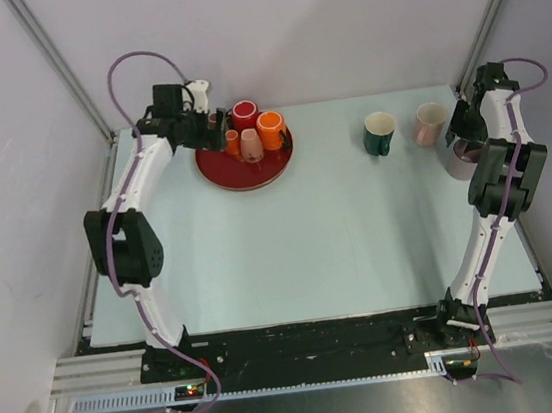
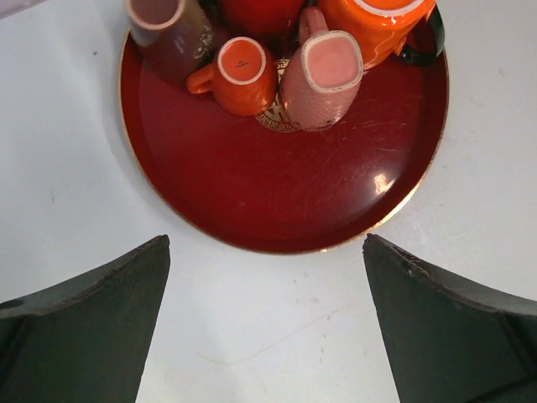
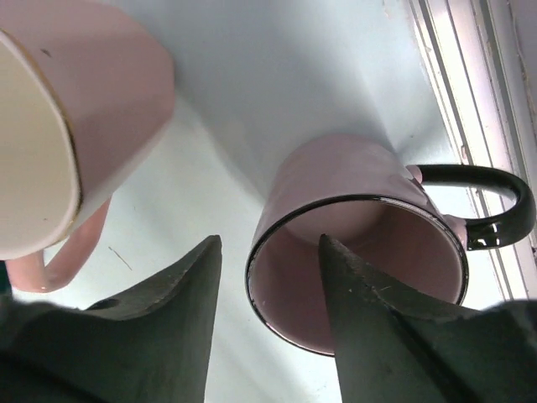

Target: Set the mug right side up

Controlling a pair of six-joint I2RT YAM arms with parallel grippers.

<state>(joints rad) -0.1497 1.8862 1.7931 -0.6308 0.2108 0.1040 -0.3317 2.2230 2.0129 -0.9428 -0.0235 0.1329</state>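
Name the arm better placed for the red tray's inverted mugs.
Left. The left gripper is open at the red tray, facing inverted mugs; the right gripper straddles the rim of the black-rimmed mug.

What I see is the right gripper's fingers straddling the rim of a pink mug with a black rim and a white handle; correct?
Not quite: the handle is black, not white. The right wrist view shows the fingers of the right gripper straddling the rim of the pink mug, which has a black rim and a black handle.
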